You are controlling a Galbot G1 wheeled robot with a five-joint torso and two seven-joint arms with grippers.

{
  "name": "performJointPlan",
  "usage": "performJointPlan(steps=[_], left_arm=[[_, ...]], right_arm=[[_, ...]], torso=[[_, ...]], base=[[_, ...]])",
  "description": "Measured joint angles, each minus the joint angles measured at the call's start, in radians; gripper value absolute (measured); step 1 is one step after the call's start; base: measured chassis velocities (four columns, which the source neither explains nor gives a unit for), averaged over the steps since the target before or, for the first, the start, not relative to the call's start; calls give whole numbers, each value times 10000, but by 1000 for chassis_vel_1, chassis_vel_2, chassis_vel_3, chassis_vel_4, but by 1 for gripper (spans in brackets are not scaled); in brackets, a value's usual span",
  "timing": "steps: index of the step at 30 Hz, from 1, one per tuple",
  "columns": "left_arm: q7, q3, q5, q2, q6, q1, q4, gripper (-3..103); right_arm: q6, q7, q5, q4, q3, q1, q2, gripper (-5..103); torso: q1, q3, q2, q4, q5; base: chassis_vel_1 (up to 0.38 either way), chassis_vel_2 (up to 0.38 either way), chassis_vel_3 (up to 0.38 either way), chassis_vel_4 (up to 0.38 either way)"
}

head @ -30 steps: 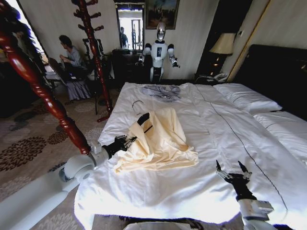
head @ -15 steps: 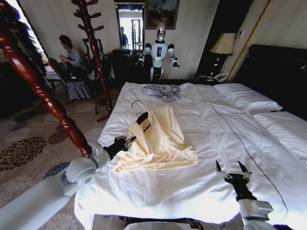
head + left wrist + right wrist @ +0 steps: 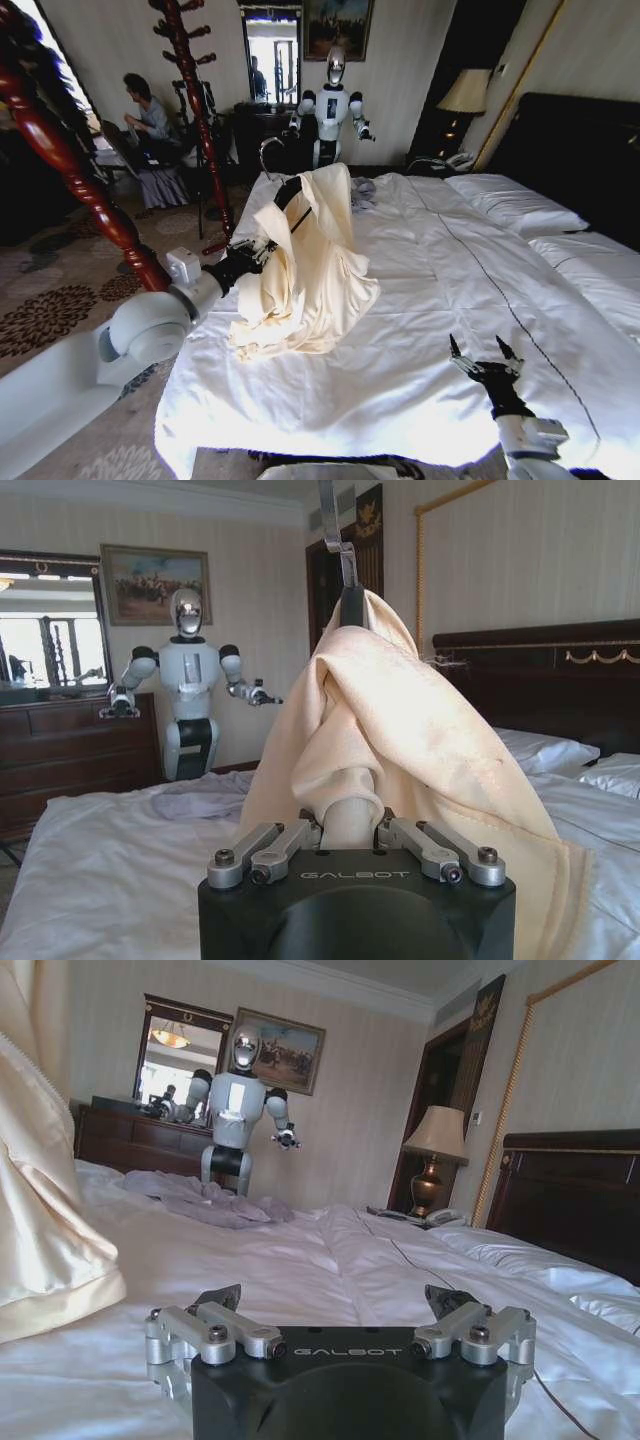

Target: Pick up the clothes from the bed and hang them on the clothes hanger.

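My left gripper (image 3: 250, 262) is shut on the clothes (image 3: 310, 260), a pale cream garment held up over the left side of the bed (image 3: 450, 300), its lower folds still touching the sheet. The clothes hanger (image 3: 290, 192) sticks out of the collar, black, with its wire hook (image 3: 265, 150) on top. In the left wrist view the fabric (image 3: 400, 730) is bunched between the shut fingers, below the hook (image 3: 335, 520). My right gripper (image 3: 485, 355) is open just above the bed's near edge, and in its own view (image 3: 330, 1300) nothing sits between its fingers.
A reddish-brown coat stand (image 3: 195, 100) rises beside the bed's left side, and another turned post (image 3: 70, 160) is close to my left arm. A grey garment (image 3: 200, 1200) lies at the bed's far end. Another robot (image 3: 332, 110) stands by the dresser. Pillows (image 3: 515, 205) lie right.
My left gripper has risen and moved toward the far end, lifting the cream garment and its hanger from lying flat to hanging upright. The right arm has not moved.
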Motion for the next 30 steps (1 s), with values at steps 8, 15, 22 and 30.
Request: performJointPlan(steps=[8,15,22,30], left_arm=[[-626,-534,-697,352,853,-691,48,19],[-773,-1159,-1327,665,1241,-1474,425,19],[-1286,-1121,-2475,825,1722,-3067,970,19],[-2441,-819,-3526,1016,2423,-4240,1660,19]], right_arm=[[-5,5,0,1,-4,3,-4,100],[-7,9,0,2,-5,3,-8,100],[-8,13,0,2,-5,4,-9,100],[-8,14,0,2,-6,4,-9,100]], torso=[[0,0,0,0,-2],[0,0,0,1,-1],[0,0,0,0,-1],[0,0,-1,1,-2]], base=[[0,0,0,0],[0,0,0,0],[0,0,0,0],[0,0,0,0]])
